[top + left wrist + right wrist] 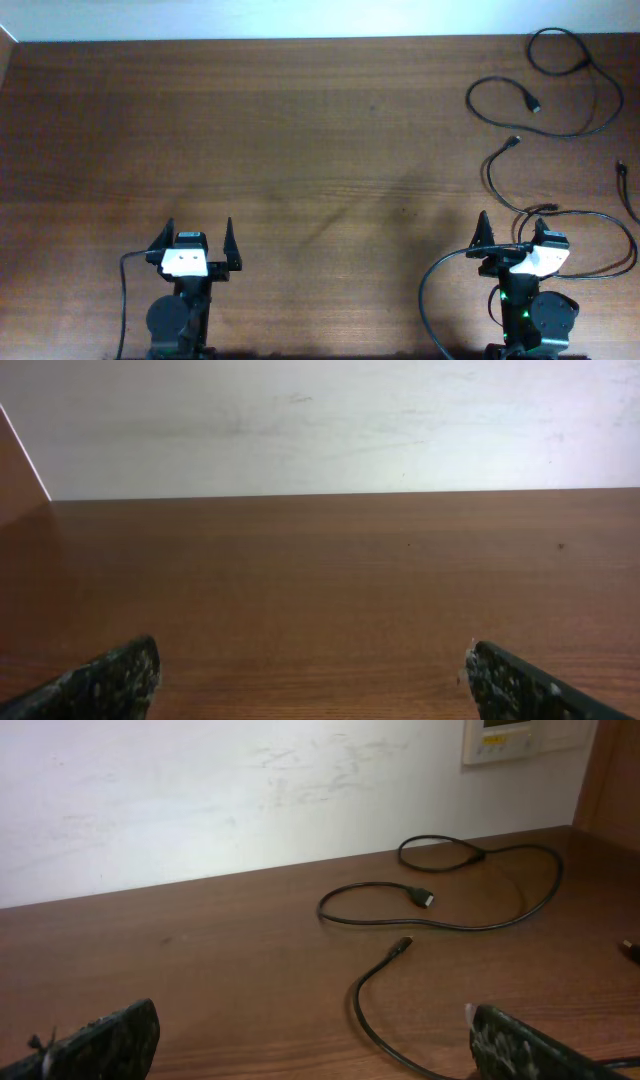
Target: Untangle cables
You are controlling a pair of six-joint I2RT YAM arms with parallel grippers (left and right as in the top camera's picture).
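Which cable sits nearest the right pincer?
The curved cable whose tail runs in at the right pincer, plug pointing away; the long looped cable lies farther back, near the wall.

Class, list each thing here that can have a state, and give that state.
Left two-finger gripper: open, empty.
Right two-finger gripper: open, empty.
Long thin black looped cable: lying loose, untouched.
Shorter thin black cable: lying loose, plug end free.
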